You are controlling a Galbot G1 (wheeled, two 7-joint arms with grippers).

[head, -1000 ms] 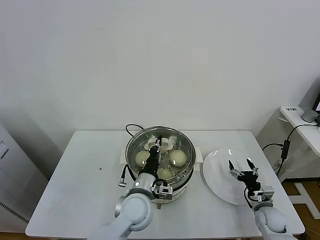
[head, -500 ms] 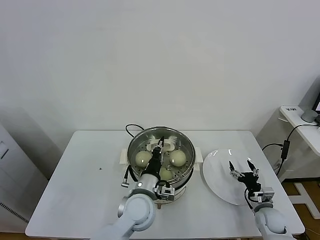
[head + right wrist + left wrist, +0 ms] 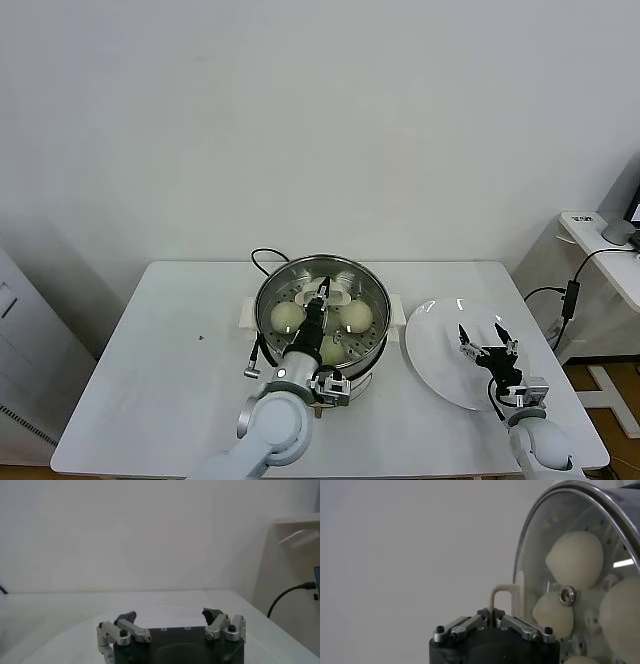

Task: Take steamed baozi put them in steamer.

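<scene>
The steel steamer stands on its white base at the table's middle. Three cream-white baozi lie inside; a fourth is not clear behind my arm. My left gripper reaches over the steamer and is shut on the white handle of the glass lid. In the left wrist view the baozi show through the glass. My right gripper is open and empty, just above the bare white plate. It is also open in its wrist view.
A black cable runs behind the steamer. The plate lies right of the steamer, near the table's right edge. A white side table with cables stands beyond that edge. A small dark speck lies on the left half of the table.
My left gripper has shifted slightly to the right over the steamer, still shut on the lid handle. The right gripper has hardly moved.
</scene>
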